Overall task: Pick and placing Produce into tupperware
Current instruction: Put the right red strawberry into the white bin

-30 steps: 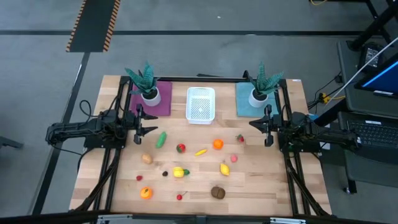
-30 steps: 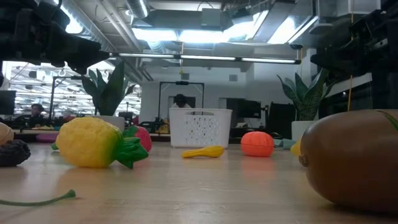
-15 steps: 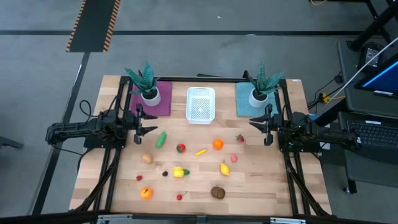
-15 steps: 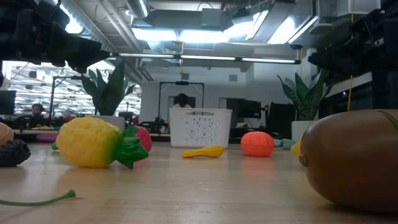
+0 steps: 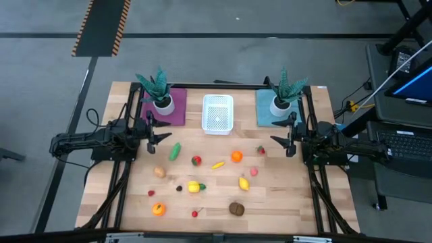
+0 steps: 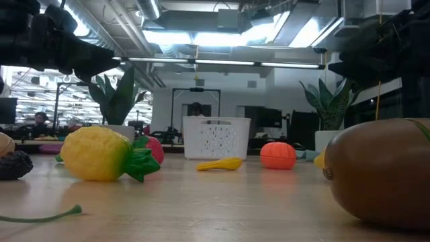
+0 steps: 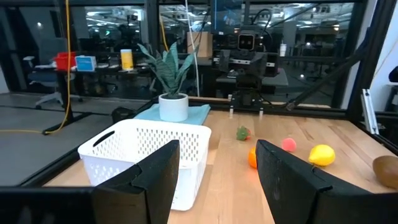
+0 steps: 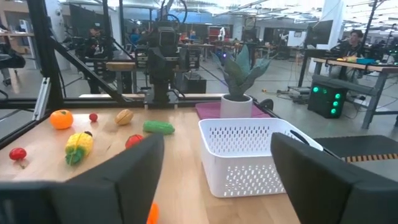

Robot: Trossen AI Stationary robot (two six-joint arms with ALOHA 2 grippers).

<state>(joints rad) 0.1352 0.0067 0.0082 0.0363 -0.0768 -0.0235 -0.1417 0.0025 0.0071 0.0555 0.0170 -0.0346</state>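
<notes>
The produce lies scattered over the wooden table's near half: a green cucumber [image 5: 175, 151], a strawberry [image 5: 196, 160], a yellow banana [image 5: 218, 164], an orange [image 5: 236, 156], a lemon [image 5: 244, 183], a brown kiwi [image 5: 236, 208] and a potato [image 5: 159, 172] among them. The white tupperware [image 5: 218, 113] stands at the far middle. My left gripper [image 5: 158, 130] hovers open at the left, above the table, pointing level toward the middle. My right gripper [image 5: 282, 133] hovers open at the right, facing it. Nothing is between either pair of fingers.
A teal spiky plant in a white pot stands on a purple mat [image 5: 173, 111] left of the tub, another on a teal mat [image 5: 264, 111] to its right. Black rails [image 5: 119, 196] run along both table sides. Bare wood lies between the tub and the produce.
My right gripper has opened where it hovers; its fingers stood together a second ago and now stand apart. No produce has moved.
</notes>
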